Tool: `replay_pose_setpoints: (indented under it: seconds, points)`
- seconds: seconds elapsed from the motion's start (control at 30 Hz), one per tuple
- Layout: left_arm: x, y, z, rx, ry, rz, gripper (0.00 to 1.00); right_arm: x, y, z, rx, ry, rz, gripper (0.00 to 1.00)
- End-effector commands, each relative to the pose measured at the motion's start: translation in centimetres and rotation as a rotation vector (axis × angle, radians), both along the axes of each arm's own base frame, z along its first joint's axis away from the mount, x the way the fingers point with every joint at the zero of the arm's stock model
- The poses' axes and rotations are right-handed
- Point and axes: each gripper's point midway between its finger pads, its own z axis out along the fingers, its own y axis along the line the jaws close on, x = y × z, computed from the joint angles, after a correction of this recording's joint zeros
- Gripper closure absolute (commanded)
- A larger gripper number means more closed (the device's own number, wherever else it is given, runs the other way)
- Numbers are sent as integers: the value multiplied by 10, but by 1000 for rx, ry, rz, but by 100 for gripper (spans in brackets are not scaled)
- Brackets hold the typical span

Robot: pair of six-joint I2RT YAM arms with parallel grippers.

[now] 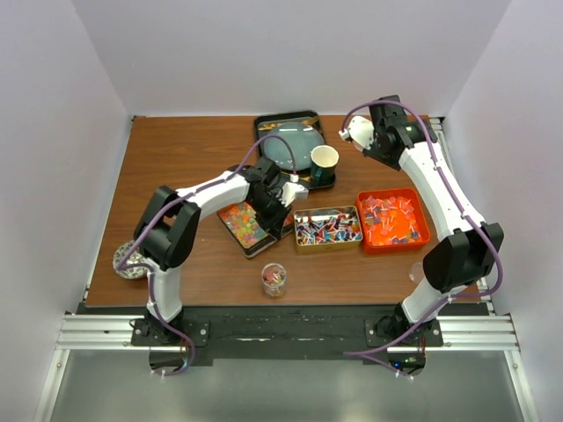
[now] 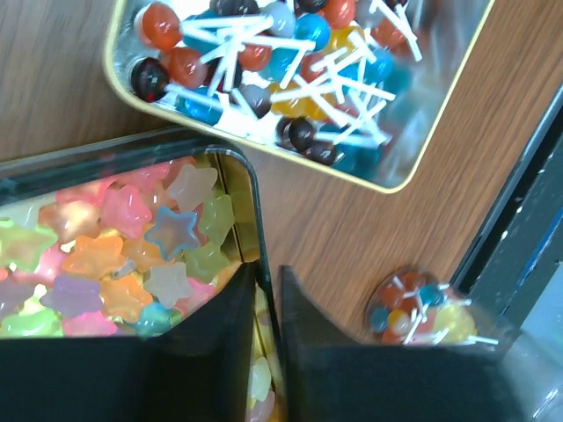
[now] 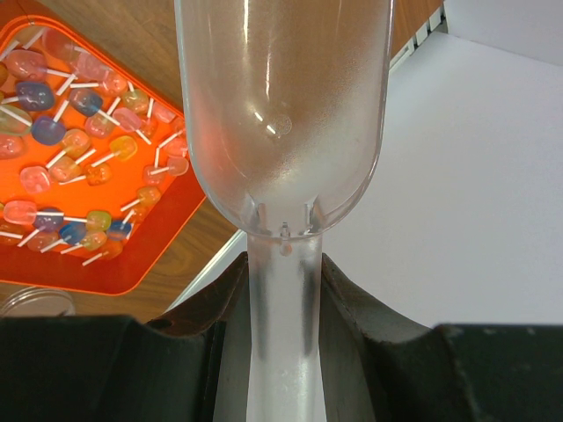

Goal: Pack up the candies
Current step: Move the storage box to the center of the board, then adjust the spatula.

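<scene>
The candies lie in open containers. Pastel star jellies (image 2: 114,255) fill a dark tin (image 1: 246,226). Small lollipops fill a gold tin (image 1: 327,229) and also show in the left wrist view (image 2: 290,79). More lollipops lie in an orange tray (image 1: 391,220). My left gripper (image 1: 283,195) is shut on the star tin's right rim (image 2: 253,211), one finger inside and one outside. My right gripper (image 1: 356,134) is raised at the back right, shut on the handle of an empty clear plastic scoop (image 3: 281,114). The green cup (image 1: 323,164) stands upright behind the gold tin.
A small clear jar (image 1: 274,280) with a few lollipops stands near the front edge. A dark lid or tray (image 1: 288,139) lies at the back. A round patterned object (image 1: 130,262) sits at the left edge, and a clear object (image 1: 417,271) by the right arm.
</scene>
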Motion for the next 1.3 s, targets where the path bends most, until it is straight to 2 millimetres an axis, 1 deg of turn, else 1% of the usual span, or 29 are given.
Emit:
replay_pose_setpoints:
  seconds: [0.0,0.07,0.2,0.23,0.27,0.33,0.37,0.4,0.43,0.47,0.5,0.53,0.57,0.6,0.63,0.67,0.7,0.77,0.8,0.83,0.87,0.9,0.97,1.0,1.07,1.1,1.2,1.23,1.27]
  points:
    - [-7,-42,16,-160,58,-59,74,2,1,13,30,-38,-10,100]
    - [-7,-44,22,-173,52,-72,64,1,1,13,29,-34,-10,100]
    - [-5,-41,43,-207,40,-90,55,-1,7,13,56,-23,11,100]
    - [-7,-37,47,-202,42,-90,53,-4,10,13,69,-11,24,100]
    - [-6,-34,57,-215,25,-89,53,-5,12,15,82,-11,31,100]
    - [-1,-20,65,-217,11,-65,52,-11,24,14,125,10,74,100]
    - [0,-15,78,-242,-6,-60,51,-15,28,13,142,19,87,100]
    - [5,-4,85,-282,-32,-81,48,-20,41,8,179,47,131,100]
    - [-5,3,101,-319,-33,-117,30,-26,46,8,188,62,146,100]
    - [-6,5,115,-378,-48,-138,30,-32,51,0,194,89,165,100]
    - [-1,14,123,-412,-79,-130,32,-38,64,-3,198,109,203,100]
    - [1,15,141,-463,-134,-140,47,-45,74,-8,209,137,238,100]
    - [0,15,151,-512,-145,-147,56,-52,81,-15,196,165,268,100]
    - [2,15,157,-527,-152,-135,65,-60,97,-18,185,185,322,100]
    - [3,13,166,-552,-184,-147,91,-65,107,-22,183,203,351,100]
    - [3,10,173,-581,-191,-156,100,-69,115,-28,181,226,369,100]
    - [3,8,179,-599,-182,-148,100,-75,130,-30,184,240,408,100]
    - [8,3,192,-651,-223,-158,100,-81,148,-29,218,266,438,100]
    - [12,-1,197,-671,-234,-148,100,-84,160,-34,223,292,458,100]
    - [14,-2,199,-680,-230,-140,100,-88,165,-35,228,315,470,100]
    - [15,-3,200,-688,-227,-135,100,-88,175,-28,256,307,487,100]
    - [17,-4,201,-694,-219,-126,100,-89,183,-30,262,322,503,100]
    - [20,-4,194,-691,-196,-106,100,-89,191,-20,288,310,522,100]
    - [22,-5,194,-699,-193,-96,100,-93,200,-18,319,321,548,100]
    - [23,-4,190,-699,-167,-66,100,-96,204,-14,334,327,574,100]
    - [25,-5,190,-704,-177,-65,100,-101,210,-13,348,338,597,100]
    - [31,-5,177,-676,-156,-22,100,-114,217,-6,387,356,652,100]
    - [33,-5,172,-666,-152,-11,100,-126,222,0,429,377,697,100]
    - [34,-5,167,-654,-147,1,100,-131,225,5,447,377,722,100]
